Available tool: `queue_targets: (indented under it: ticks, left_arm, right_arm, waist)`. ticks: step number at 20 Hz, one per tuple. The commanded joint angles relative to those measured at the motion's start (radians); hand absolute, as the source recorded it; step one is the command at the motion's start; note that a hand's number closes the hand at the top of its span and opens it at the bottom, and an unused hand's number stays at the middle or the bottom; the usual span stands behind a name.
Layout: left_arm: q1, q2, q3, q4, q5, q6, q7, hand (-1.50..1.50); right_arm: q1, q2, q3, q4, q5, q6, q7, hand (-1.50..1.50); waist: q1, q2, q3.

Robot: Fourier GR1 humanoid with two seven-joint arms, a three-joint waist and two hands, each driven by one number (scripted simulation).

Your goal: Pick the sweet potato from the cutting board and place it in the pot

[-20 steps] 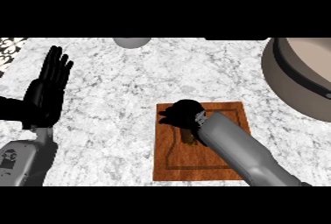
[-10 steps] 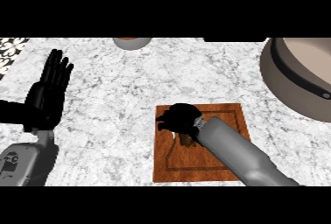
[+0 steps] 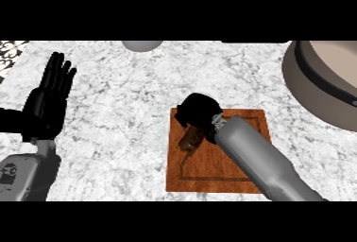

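A brown wooden cutting board point(image 3: 209, 172) lies on the marble counter, right of centre. My right hand point(image 3: 199, 111) is over the board's top-left corner, fingers curled downward around the brown sweet potato point(image 3: 191, 139). One end of the potato sticks out below the hand. The large grey-brown pot point(image 3: 324, 85) stands at the right edge, partly cut off. My left hand point(image 3: 47, 101) rests open at the left, fingers up.
A grey round object point(image 3: 141, 45) shows at the counter's top edge. A patterned patch point(image 3: 10, 47) sits in the top-left corner. Bare marble lies between the board and the pot.
The right hand has curled over the sweet potato and shifted slightly up. The left hand has barely moved.
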Motion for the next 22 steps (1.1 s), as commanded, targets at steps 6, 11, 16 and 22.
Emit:
queue_targets:
  ticks: [6, 11, 16, 22]
  left_arm:
    - [0.0, 0.006, 0.014, -0.009, 0.0, 0.007, -0.007, 0.0]
    - [-0.017, -0.004, -0.005, -0.019, 0.001, -0.004, -0.006, 0.0]
    - [-0.032, -0.019, -0.044, -0.019, -0.009, -0.019, -0.002, 0.0]
    - [-0.052, -0.036, -0.048, 0.005, -0.005, -0.02, 0.0, 0.0]
  right_arm:
    - [-0.12, -0.06, -0.504, 0.097, -0.061, -0.231, 0.556, 1.5]
    - [-0.242, -0.116, -0.615, 0.118, 0.051, -0.41, 0.91, 1.5]
    - [-0.337, -0.179, -0.653, 0.169, 0.217, -0.585, 1.214, 1.5]
    - [-0.409, -0.221, -0.649, 0.294, 0.415, -0.729, 1.469, 1.5]
  waist:
    - [-0.01, 0.032, 0.006]
    - [0.039, 0.033, -0.003]
    - [0.075, 0.042, -0.003]
    - [0.084, 0.039, -0.002]
